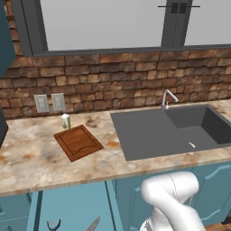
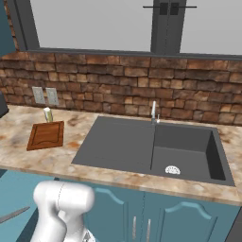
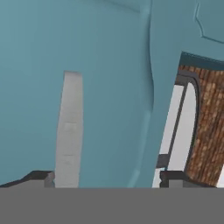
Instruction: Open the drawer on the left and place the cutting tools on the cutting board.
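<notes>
Drawer (image 1: pixel 67 207) was pulled out, teal inside, peeler (image 1: pixel 54 224) and knife (image 1: pixel 93 224) lying in it; gripper (image 3: pixel 106 179) fingers spread wide, holding nothing.

A red brick wall (image 1: pixel 113 76) with a grey-framed window (image 1: pixel 103 22) backs the marbled counter (image 1: pixel 31 158) and grey sink (image 2: pixel 142 146).

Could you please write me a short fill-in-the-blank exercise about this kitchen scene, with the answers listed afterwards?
1. The cutting board lies on the counter to the ____ of the sink.
2. The small carton stands at the board's far corner, toward the ____ wall.
3. The knife and peeler lie in the open ____ below the counter.
4. The top of the cutting board is ____ of cutting tools.

Answers: left; brick; drawer; bare
</notes>
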Controlling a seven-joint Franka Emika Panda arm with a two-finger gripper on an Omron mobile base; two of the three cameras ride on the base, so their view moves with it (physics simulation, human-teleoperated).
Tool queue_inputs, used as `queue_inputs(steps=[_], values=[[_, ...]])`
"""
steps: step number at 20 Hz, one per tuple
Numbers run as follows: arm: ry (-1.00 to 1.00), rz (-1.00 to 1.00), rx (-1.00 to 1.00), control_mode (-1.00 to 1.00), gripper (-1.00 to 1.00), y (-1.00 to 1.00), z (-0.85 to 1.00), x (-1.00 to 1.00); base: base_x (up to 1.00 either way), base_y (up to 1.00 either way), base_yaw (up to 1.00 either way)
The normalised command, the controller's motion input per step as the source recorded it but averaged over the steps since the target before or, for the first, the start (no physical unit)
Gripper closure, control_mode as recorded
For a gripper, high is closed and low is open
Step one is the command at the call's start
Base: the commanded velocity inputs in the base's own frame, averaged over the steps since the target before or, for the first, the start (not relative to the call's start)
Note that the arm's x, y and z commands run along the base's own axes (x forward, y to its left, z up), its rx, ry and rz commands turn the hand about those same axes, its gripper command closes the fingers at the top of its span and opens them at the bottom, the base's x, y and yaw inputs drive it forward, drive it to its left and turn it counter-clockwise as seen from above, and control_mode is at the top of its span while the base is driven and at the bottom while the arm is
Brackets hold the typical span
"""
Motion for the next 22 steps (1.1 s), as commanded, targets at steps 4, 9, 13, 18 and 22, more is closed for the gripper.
queue_inputs(steps=[4, 9, 13, 18, 22], values=[[0.06, -0.01, 0.08, -1.00, -1.00, -0.18, 0.71, -0.18, 0.00, 0.00, 0.00], [0.07, 0.00, 0.03, -1.00, -1.00, -0.05, 0.37, 0.00, 0.00, 0.00, 0.00], [0.00, 0.00, 0.09, -1.00, -1.00, -0.15, 0.24, 0.00, 0.00, 0.00, 0.00], [-0.03, 0.00, 0.21, -1.00, -1.00, -0.28, 0.90, -0.18, 0.00, 0.00, 0.00], [-0.15, 0.00, 0.14, -1.00, -1.00, -0.15, 0.77, -0.70, 0.00, 0.00, 0.00]])
